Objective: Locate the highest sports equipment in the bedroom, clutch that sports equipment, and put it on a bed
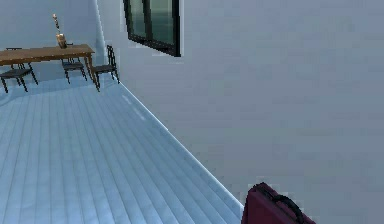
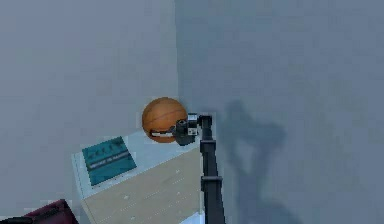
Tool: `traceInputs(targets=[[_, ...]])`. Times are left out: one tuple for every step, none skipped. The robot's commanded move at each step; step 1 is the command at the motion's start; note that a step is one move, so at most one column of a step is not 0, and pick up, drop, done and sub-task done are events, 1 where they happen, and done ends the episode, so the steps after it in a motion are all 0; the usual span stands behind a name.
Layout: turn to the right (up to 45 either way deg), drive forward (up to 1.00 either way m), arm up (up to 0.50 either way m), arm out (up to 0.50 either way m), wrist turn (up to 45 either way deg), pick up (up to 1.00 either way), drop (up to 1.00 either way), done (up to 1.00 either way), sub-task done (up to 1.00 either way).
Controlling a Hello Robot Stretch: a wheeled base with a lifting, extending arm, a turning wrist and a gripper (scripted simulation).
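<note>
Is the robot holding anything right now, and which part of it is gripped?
Cannot tell. The gripper is at the right side of the orange ball, but that ball may be resting on the dresser.

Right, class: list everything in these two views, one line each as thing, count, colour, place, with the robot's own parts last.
round orange basketball: one, orange, over the dresser top at the gripper's end; cannot tell whether it is held
cream wooden dresser: one, cream, arm side view's lower left, by the wall
flat teal rectangular item: one, teal, lying on the dresser top
dark red bag: one, dark red, on the floor, forward view's bottom right
brown wooden table: one, brown, forward view's top left
dark chairs: at least three, dark, around the table
dark-framed window: one, dark, on the wall
dark square arm: one, dark, rising from the bottom edge
gripper: one, dark, beside the basketball
</note>
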Motion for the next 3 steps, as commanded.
traceInputs(targets=[[0.0, 0.00, 0.10, 0.00, 0.0, 0.00, 0.00, 0.00, 0.00], [0.0, 0.00, 0.18, 0.00, 0.0, 0.00, 0.00, 0.00, 0.00], [0.0, 0.00, 0.00, 0.00, -45.0, 0.00, 0.00, 0.00, 0.00]])
